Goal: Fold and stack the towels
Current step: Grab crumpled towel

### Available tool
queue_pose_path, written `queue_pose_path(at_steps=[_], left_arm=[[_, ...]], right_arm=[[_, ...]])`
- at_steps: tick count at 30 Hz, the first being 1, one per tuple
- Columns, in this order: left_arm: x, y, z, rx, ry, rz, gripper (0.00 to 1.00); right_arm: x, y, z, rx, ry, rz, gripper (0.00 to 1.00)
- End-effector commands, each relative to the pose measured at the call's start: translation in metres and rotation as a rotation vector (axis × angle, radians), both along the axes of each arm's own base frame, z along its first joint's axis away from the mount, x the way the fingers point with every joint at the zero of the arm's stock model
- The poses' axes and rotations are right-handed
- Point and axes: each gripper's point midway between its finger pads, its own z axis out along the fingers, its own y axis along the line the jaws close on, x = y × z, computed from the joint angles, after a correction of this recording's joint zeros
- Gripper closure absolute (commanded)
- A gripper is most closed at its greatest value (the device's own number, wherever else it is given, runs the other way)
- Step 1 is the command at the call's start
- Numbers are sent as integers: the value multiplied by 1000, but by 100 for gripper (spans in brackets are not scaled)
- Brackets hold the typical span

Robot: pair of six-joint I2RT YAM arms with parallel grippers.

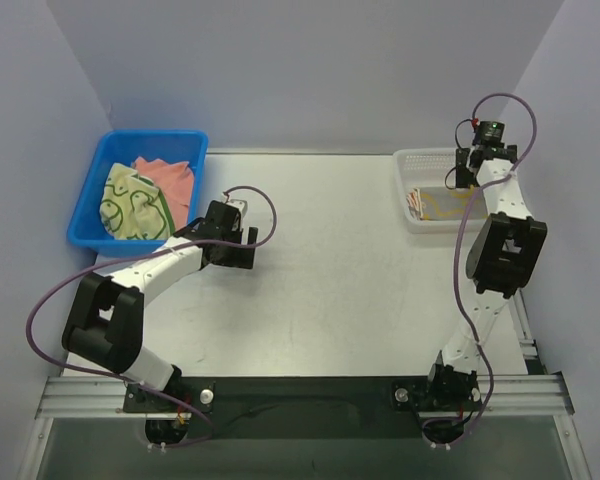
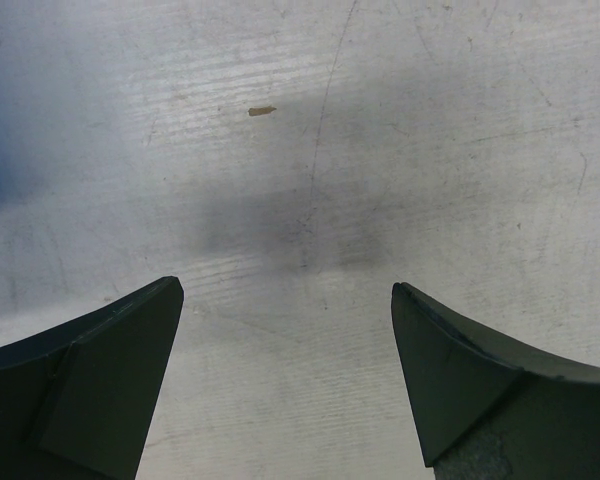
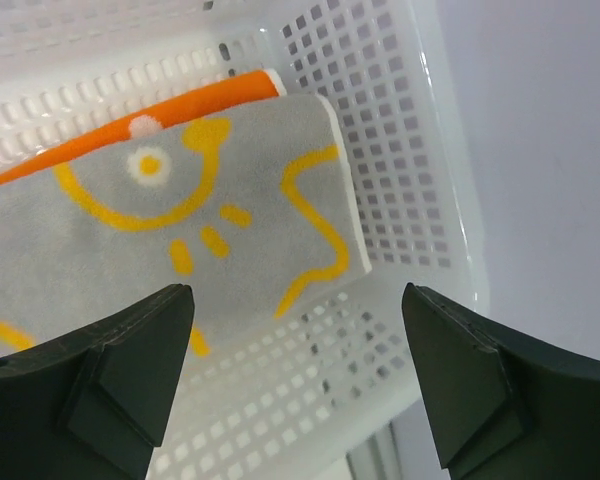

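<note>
The right gripper point(image 3: 296, 295) lies closest to its wrist camera, its two dark fingers point(image 3: 130, 370) spread wide with nothing between them, hanging over the white basket point(image 3: 400, 150). Inside that basket lies a folded pale towel with yellow duck outlines point(image 3: 180, 250), flat and squared, its corner near the basket's perforated wall. It rests on an orange towel point(image 3: 180, 100) whose edge, with a white flower on it, peeks out along the side farther from the fingers. Neither finger touches the cloth as far as the wrist view shows. Well to the left of the basket in the overhead view, across the bare table point(image 2: 380, 120), stands a blue bin point(image 1: 150, 137) at about the same depth. It holds a crumpled pale-green towel with dark-green outlines point(image 1: 130, 205) and, behind it, a loose salmon-pink towel point(image 1: 170, 175). Between basket and bin, but much nearer the bin, the left gripper point(image 2: 288, 290) hangs low over the tabletop, its jaws also wide apart and empty. A small tan speck point(image 2: 262, 111) sits on the scratched surface ahead of its fingertips.
</note>
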Motion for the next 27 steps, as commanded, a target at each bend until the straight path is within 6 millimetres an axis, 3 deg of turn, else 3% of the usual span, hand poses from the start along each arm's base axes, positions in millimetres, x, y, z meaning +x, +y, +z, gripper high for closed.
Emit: queue_pose_path(at_steps=[1,4,5,6,7,9,11,12,13,14,16,17,18,20,21,23,24,25,27], left_arm=[[20,-15,47,-114,-136,2,3],[25,-23,84,-182,-185,17,3],[30,-24,110,-195,-225,25,3],[33,-22,123,-196,-250,39,3],[36,-19,136,-188,-274,55,3],[49,0,174,-153,-351,118,3],[60,19,190,-141,-381,187,3],[67,30,205,-150,-398,234,3],[75,58,207,-135,-406,315,3],[84,73,201,-114,-393,365,2],[101,120,199,-72,-395,507,3],[108,133,198,-63,-395,545,3],[113,150,195,-45,-395,599,3],[132,175,185,-19,-385,668,3],[138,200,184,6,-400,732,3],[154,227,167,47,-391,801,5],[159,235,161,63,-384,821,7],[165,244,138,84,-341,843,8],[174,260,125,92,-324,886,9]], right_arm=[[-13,23,101,82,-286,-41,10],[-29,54,128,221,-391,-12,5],[-30,71,133,298,-419,29,4],[-39,82,154,335,-474,42,1],[-47,94,148,387,-465,58,0],[-63,120,168,488,-520,104,0],[-77,142,157,545,-497,122,0],[-89,151,170,549,-526,151,0],[-96,160,170,558,-521,171,0],[-106,167,155,563,-489,172,0],[-126,190,163,582,-508,224,0],[-133,197,161,590,-505,236,0],[-142,208,144,618,-477,239,0],[-158,226,147,664,-499,292,0],[-166,233,140,694,-504,298,0],[-173,245,136,729,-513,324,0],[-178,249,129,747,-506,323,0],[-181,257,126,761,-498,347,0],[-184,265,121,775,-483,373,0]])
